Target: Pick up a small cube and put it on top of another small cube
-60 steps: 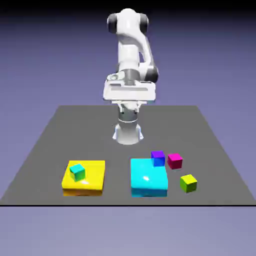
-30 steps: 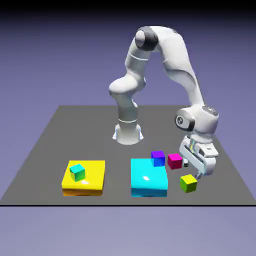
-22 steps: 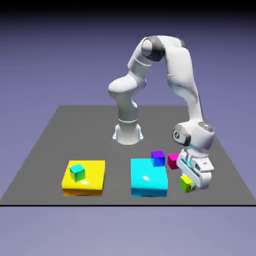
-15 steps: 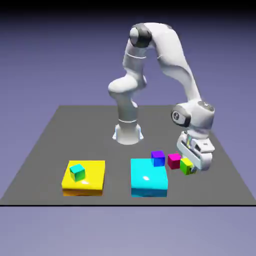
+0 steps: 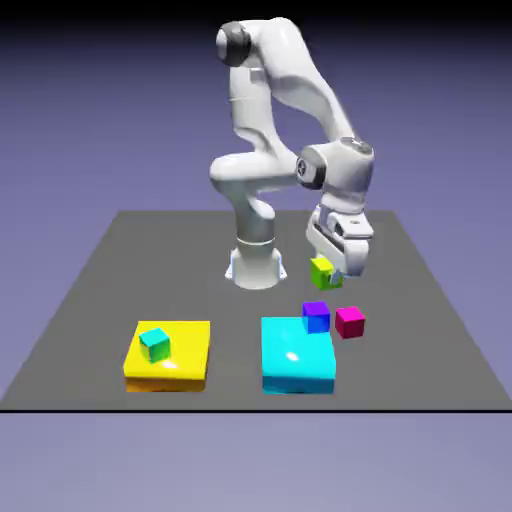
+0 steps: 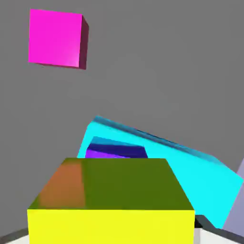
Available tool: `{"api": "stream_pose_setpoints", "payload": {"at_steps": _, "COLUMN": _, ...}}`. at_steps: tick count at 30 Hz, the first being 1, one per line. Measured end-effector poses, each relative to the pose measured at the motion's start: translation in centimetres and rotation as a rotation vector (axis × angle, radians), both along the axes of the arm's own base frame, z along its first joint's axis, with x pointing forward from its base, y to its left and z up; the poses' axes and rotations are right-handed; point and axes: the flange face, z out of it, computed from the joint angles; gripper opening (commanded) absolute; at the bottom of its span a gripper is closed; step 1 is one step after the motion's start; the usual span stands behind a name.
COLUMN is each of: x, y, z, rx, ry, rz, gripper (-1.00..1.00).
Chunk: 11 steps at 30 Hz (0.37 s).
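lime cube clamped between the fingertips, held above the table

the broad, matte dark-grey table (image 5: 190, 270) spreads beneath the fingers, flat and straight-edged. the white arm (image 5: 300, 75), smooth and rounded with dark-grey joint caps, arches over from the table's far side and comes down to the gripper (image 5: 326, 275).

the yellow slab (image 5: 185, 350), glossy and low with softened corners, lies well off to the exterior view's left of the fingers and nearer the camera. the cyan slab (image 5: 290, 365), equally shiny and box-like, is lower than the fingers and toward the camera, slightly to the exterior view's left; a small white highlight marks its top.

the little cubes come next, plain-faced and sharp-edged. the lime cube (image 6: 112, 226) is gripped by the fingers (image 6: 207, 236), which are closed on its opposite sides; in the hand view it bulks large, its near face bright yellow, its upper one olive with a brownish patch. the purple cube (image 5: 316, 317) sits at a far corner of the cyan slab, below the fingers. the magenta cube (image 5: 350, 322) stands on the table below them, a little to the exterior view's right. the teal-green cube (image 5: 155, 345) rests, turned askew, on the yellow slab, well apart from the fingers.
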Motion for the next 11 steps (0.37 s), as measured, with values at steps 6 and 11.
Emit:
{"api": "stream_pose_setpoints", "payload": {"at_steps": 6, "x": 0.3, "y": -0.8, "z": -6.9, "rx": 0.001, "ry": -0.002, "rz": 0.001, "gripper": 1.0}}
{"api": "stream_pose_setpoints", "payload": {"at_steps": 11, "x": 0.2, "y": -0.2, "z": -1.3, "rx": -0.003, "ry": -0.003, "rz": -0.001, "gripper": 1.0}}
